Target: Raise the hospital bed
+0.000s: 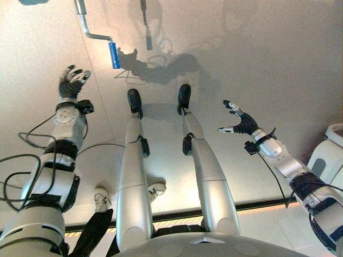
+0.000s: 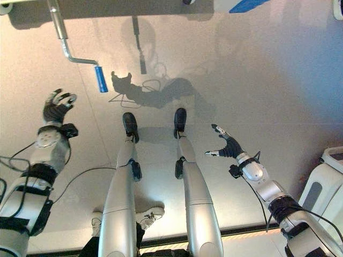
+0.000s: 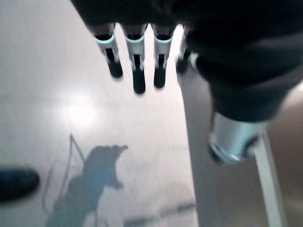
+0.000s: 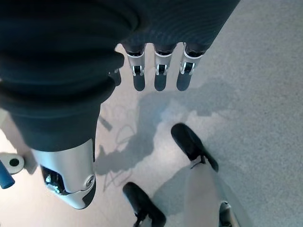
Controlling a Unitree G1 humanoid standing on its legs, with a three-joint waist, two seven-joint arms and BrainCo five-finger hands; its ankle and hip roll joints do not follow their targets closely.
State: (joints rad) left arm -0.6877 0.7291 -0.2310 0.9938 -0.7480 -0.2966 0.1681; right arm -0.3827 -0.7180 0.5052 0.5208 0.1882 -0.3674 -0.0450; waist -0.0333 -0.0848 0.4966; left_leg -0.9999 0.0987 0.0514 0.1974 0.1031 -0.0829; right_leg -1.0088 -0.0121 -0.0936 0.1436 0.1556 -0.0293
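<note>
The bed's crank (image 1: 86, 27) is a bent metal rod that reaches down from the bed's edge at the top of the view and ends in a blue grip (image 1: 114, 55). My left hand (image 1: 72, 81) hovers over the floor, nearer to me and to the left of the blue grip (image 2: 100, 78), a short way apart from it. Its fingers (image 3: 137, 61) are partly curled and hold nothing. My right hand (image 1: 241, 122) is out to the right, with fingers (image 4: 158, 71) spread and empty, far from the crank.
The crank's dark shadow lies on the floor, right of the blue grip. A white unit (image 2: 327, 182) stands at the far right. A person's white shoes (image 1: 155, 188) stand close behind me. A bed caster (image 4: 14, 161) rests on the floor.
</note>
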